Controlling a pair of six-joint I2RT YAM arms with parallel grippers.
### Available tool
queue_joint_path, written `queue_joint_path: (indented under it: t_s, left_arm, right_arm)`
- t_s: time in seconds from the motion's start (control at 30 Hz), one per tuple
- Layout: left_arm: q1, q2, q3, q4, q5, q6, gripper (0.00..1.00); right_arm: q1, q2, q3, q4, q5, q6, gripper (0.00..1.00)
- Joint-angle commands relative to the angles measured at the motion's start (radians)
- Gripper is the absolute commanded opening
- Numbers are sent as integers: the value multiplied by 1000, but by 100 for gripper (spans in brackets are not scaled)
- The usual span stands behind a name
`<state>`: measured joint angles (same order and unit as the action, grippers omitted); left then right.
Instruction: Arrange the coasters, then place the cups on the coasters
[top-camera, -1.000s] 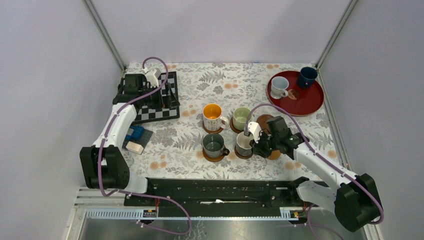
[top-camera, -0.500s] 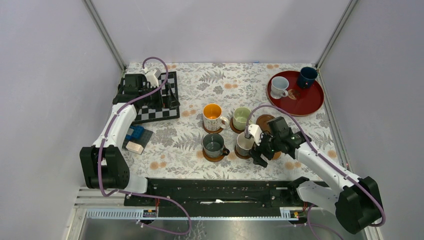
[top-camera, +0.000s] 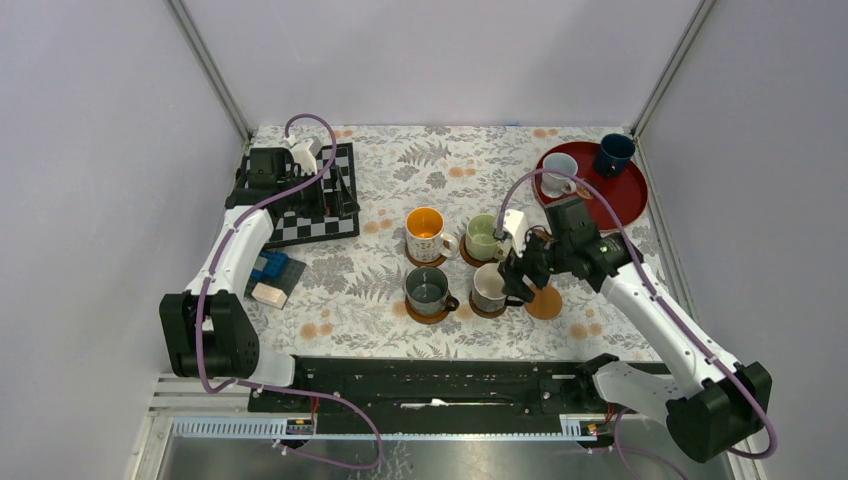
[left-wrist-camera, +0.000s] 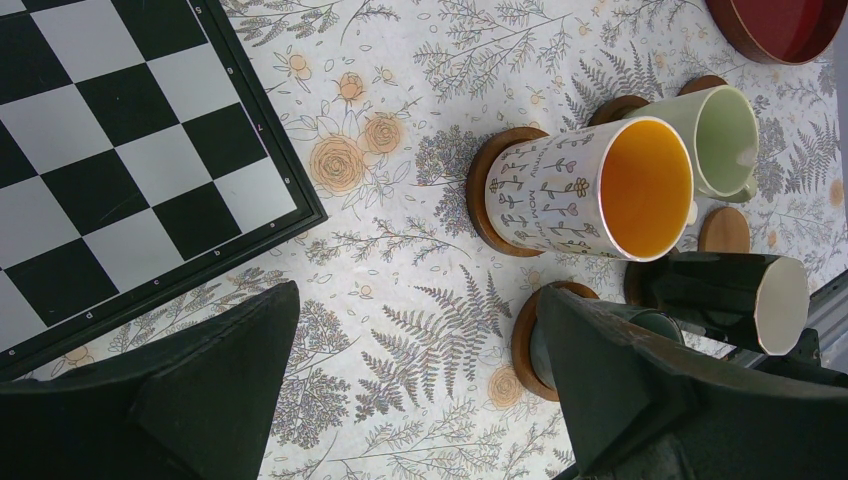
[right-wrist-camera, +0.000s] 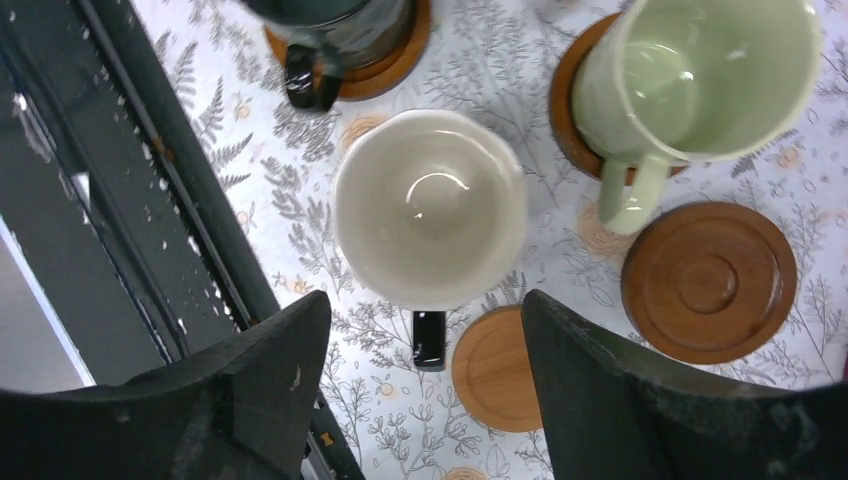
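Note:
Four cups stand on wooden coasters in a square: orange-inside (top-camera: 425, 233), pale green (top-camera: 483, 237), dark grey-green (top-camera: 428, 290) and black with a cream inside (top-camera: 489, 289). My right gripper (top-camera: 516, 282) hovers open just right of and above the black cup (right-wrist-camera: 430, 205), its fingers (right-wrist-camera: 270, 370) apart on either side of the handle (right-wrist-camera: 428, 340) and touching nothing. Two bare coasters lie close by, a light one (right-wrist-camera: 497, 368) and a dark one (right-wrist-camera: 708, 282). A pale blue-white cup (top-camera: 557, 173) and a navy cup (top-camera: 613, 153) sit on the red tray (top-camera: 610, 205). Over the chessboard, my left gripper (left-wrist-camera: 418, 300) is open and empty.
A black and white chessboard (top-camera: 310, 205) fills the far left of the floral tablecloth. Small blue and tan blocks (top-camera: 270, 277) lie beside the left arm. A black rail (top-camera: 430, 380) runs along the near edge. Grey walls and metal posts close in the table.
My right gripper opened, let go of the black cup's handle, and rose almost straight up. The black cup stays on its coaster. The left arm has not moved.

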<state>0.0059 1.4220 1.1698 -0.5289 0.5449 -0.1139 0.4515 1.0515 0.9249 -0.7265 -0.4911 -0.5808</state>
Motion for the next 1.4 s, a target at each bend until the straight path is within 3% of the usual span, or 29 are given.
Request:
queue_joint_path:
  t_s: [0.0,0.13,0.3,0.53,1.37]
  left_arm:
    - [-1,-41,-2,38,6,-3,99]
    - [-1,-52,-9,38,0,-1,99]
    - [-1,-48,-8,38,4,-5,99]
    - [-1,-35,-4,38,14,-11,99]
    - [-21,-19,1,38,17,-9,99]
  right_arm:
    - [-98,62,74,-31,-51,12,72]
    - [-210,100,83,-53,-97,-35,56]
    - [-218,95,5,-51,-49,-84,44]
    - [-217,82,-112,11,8,-112,42]
    - [-110,62,-175,37,28,-111,46]
